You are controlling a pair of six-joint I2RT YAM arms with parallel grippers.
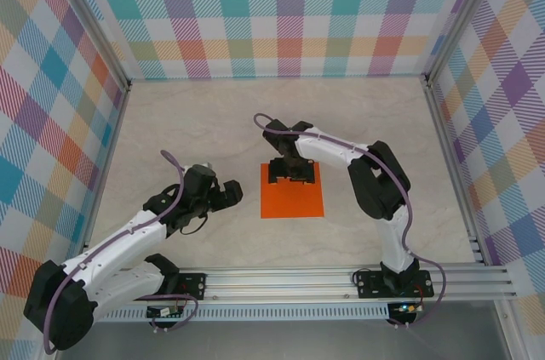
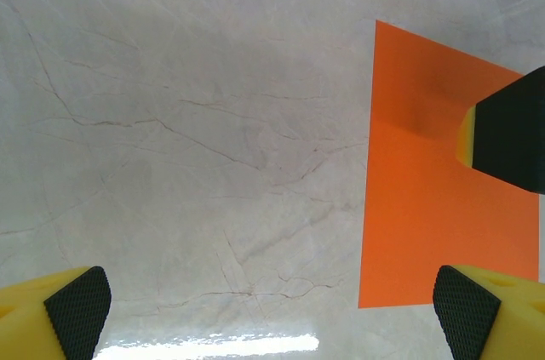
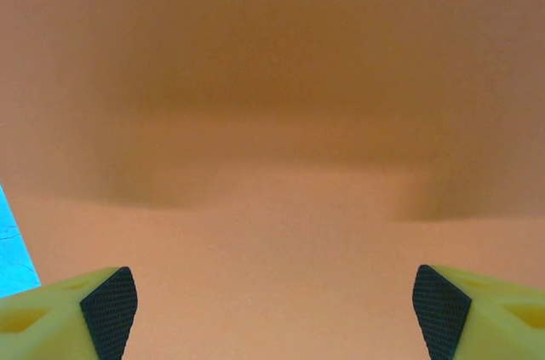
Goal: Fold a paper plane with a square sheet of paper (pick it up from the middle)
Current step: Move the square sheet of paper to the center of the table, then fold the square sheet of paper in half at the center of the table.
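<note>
Right claw (image 1: 290,173) is spread wide with nothing pinched between its fingers, and it sits low over the far edge of the square sheet of paper (image 1: 293,198). On its wrist cam I get orange nearly wall to wall, with the black-padded fingertips (image 3: 109,309) way out in the bottom corners. There's a soft shaded band across the sheet, so it may be slightly buckled there, but I can't say for sure.

That sheet lies unfolded on the marble-look table (image 1: 196,122). My left claw (image 1: 228,194) is just off the sheet's left edge, not touching it, fingers wide apart too. Its cam shows bare table between them and the orange sheet beside one pad.
</note>
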